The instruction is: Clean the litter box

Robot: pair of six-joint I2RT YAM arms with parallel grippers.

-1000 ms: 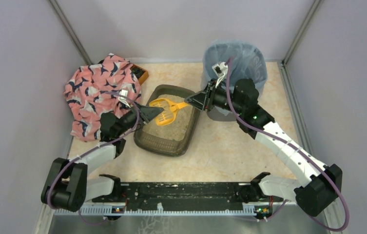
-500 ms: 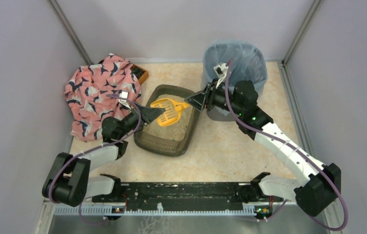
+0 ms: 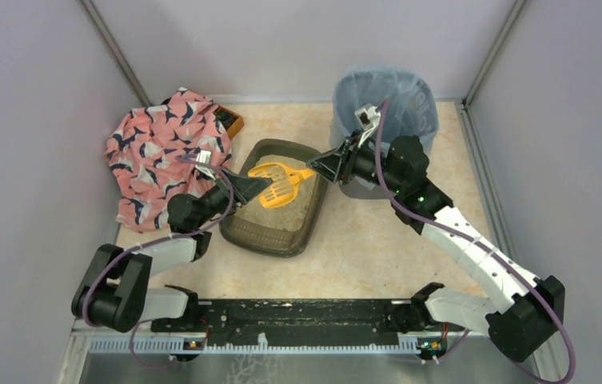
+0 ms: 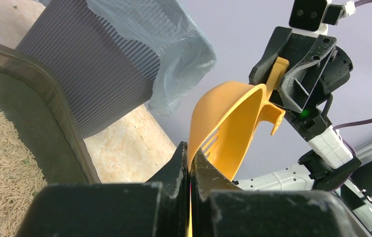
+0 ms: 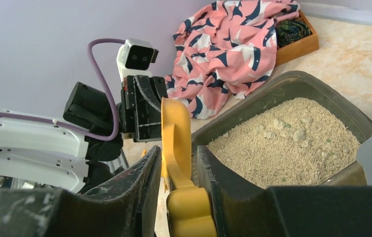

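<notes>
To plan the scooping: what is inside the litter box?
Pale beige litter fills the litter box, with some lighter clumps on top. The yellow scoop held above covers part from overhead; anything buried is unseen.

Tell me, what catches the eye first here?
A bright yellow scoop hangs over the litter box in the middle, gripped at both ends by the left gripper and right gripper. A pink patterned cloth lies heaped at the back left, and a bin with a blue bag stands at the back right.
</notes>
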